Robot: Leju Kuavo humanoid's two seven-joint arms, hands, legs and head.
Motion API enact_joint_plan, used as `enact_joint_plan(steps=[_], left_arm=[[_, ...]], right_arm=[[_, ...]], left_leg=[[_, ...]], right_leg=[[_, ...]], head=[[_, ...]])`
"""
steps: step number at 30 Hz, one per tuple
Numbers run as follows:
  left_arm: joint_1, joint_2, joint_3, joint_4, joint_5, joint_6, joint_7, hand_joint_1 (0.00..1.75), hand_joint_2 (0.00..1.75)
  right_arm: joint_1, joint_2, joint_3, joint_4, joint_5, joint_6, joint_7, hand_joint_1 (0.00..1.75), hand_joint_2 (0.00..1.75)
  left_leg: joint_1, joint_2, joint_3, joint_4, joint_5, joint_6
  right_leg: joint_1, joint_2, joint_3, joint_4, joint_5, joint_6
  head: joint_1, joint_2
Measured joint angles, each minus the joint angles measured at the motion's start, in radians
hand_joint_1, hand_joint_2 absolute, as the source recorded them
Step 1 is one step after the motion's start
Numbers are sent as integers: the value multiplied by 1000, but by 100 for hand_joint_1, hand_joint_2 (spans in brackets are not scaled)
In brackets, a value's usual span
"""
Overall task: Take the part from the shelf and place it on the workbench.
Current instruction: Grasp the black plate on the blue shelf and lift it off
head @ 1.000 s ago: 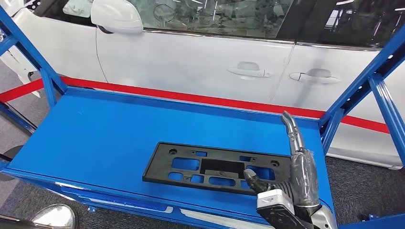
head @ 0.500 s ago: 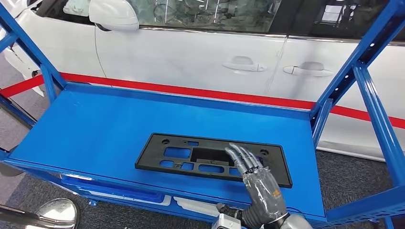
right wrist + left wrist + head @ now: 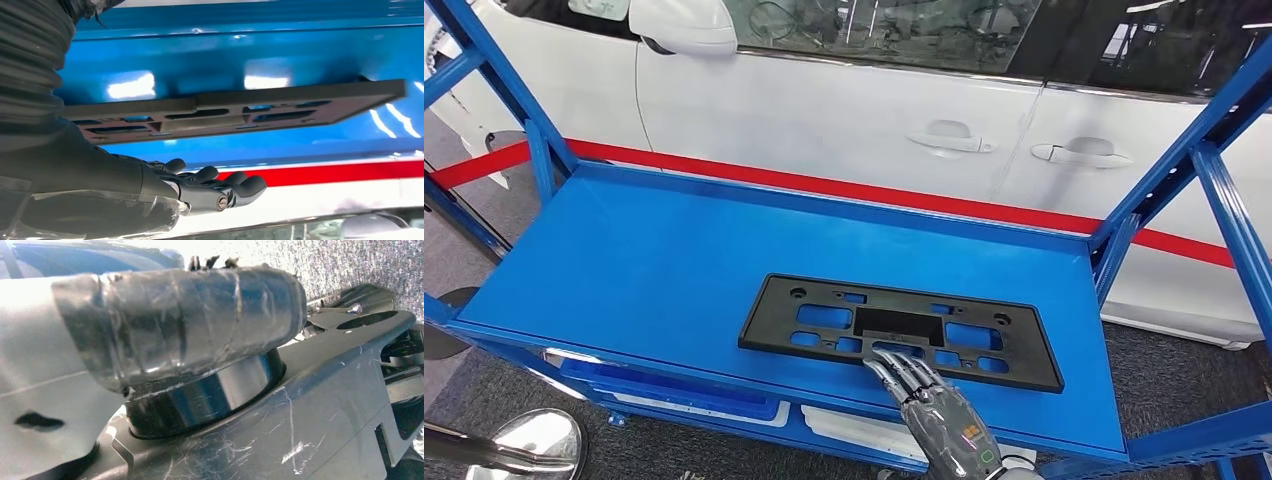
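The part (image 3: 902, 331), a flat black rectangular plastic plate with several cut-outs, lies flat on the blue shelf (image 3: 644, 260) in the lower centre of the head view, close to the shelf's front edge and nearer its right end. The plate's long side runs roughly parallel to that front edge.

The right hand (image 3: 934, 405) enters from the bottom of the head view, right of centre, palm down. Its fingers (image 3: 902, 368) are extended and slightly spread, and their tips reach the near long edge of the part at about its middle. Whether the tips touch the plate or hover just above it cannot be told. In the right wrist view the hand (image 3: 200, 186) is seen with its fingers (image 3: 247, 186) stretched out side by side, holding nothing, and the part (image 3: 235, 110) appears as a dark slab beside them against the blue shelf surface.

The left hand (image 3: 175, 320) appears in the left wrist view as a taped grey cylindrical shape close to the lens; the state of its fingers cannot be told.

Behind the shelf, across the upper frame, stands a white car (image 3: 844, 110) with two door handles. A red stripe (image 3: 854, 190) runs beyond the shelf's rear edge. Blue uprights (image 3: 1214, 190) frame both sides.
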Motion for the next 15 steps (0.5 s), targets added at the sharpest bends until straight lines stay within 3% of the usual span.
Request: enact_joint_plan(steps=[5, 10, 15], left_arm=[[0, 0, -7, 0, 1, 1, 0, 0, 0], [0, 0, -8, 0, 8, 2, 0, 0, 0], [0, 0, -10, 0, 23, 4, -1, 0, 0]], right_arm=[[-11, -32, 7, 27, 6, 15, 36, 0, 175], [-12, -71, -1, 46, -77, 0, 37, 0, 175], [-8, -114, -45, 64, -131, -94, 7, 0, 175]], left_leg=[[-1, 0, 0, 1, -1, 3], [-1, 0, 0, 1, 0, 4], [0, 0, 2, -1, 0, 4]], right_leg=[[-3, 0, 1, -4, 2, 28], [-2, 0, 0, -4, 1, 33], [0, 0, 0, -3, 1, 34]], head=[[0, 0], [-1, 0], [-1, 0]])
